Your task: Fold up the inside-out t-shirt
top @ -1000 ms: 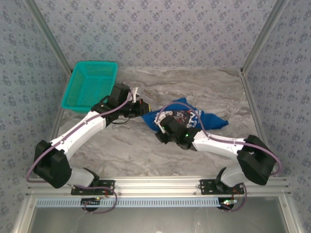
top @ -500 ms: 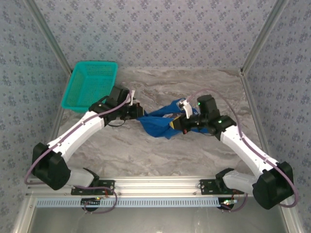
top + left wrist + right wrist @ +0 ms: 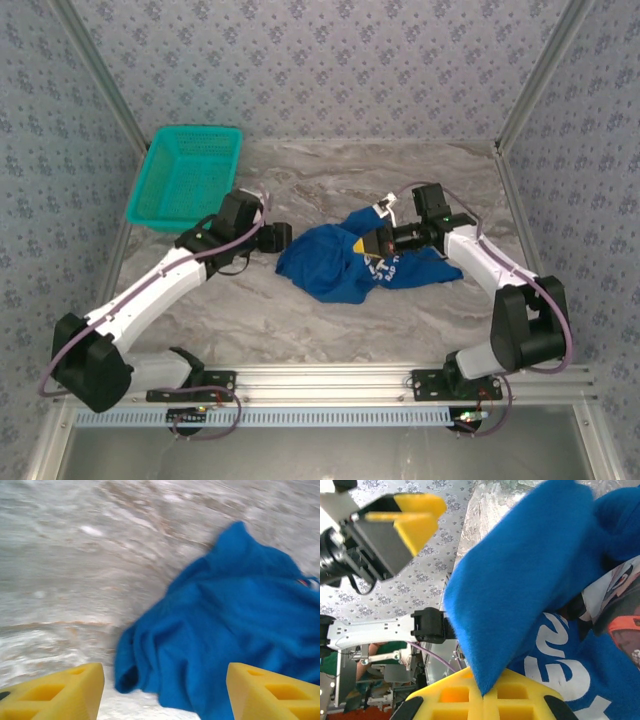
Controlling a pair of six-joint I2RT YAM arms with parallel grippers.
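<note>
Marble table [image 3: 330, 180]. Inside-out t-shirt [image 3: 335, 268] crumpled at centre, trailing toward 3 o'clock. Teal basket [image 3: 186, 176] at 10 o'clock. Left gripper [image 3: 277, 238] at the shirt's 9 o'clock edge, fingers [image 3: 55, 692] wide apart, holding nothing. Right gripper [image 3: 376, 243] over mid-shirt, pads [image 3: 465, 700] pinched together on a blue fold.

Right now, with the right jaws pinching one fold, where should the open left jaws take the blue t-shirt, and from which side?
Probably grip the bunched edge of the t-shirt nearest the left jaws, coming in low from the left across the table. That edge rolls into a raised lip, easier to pinch than flat cloth.
</note>
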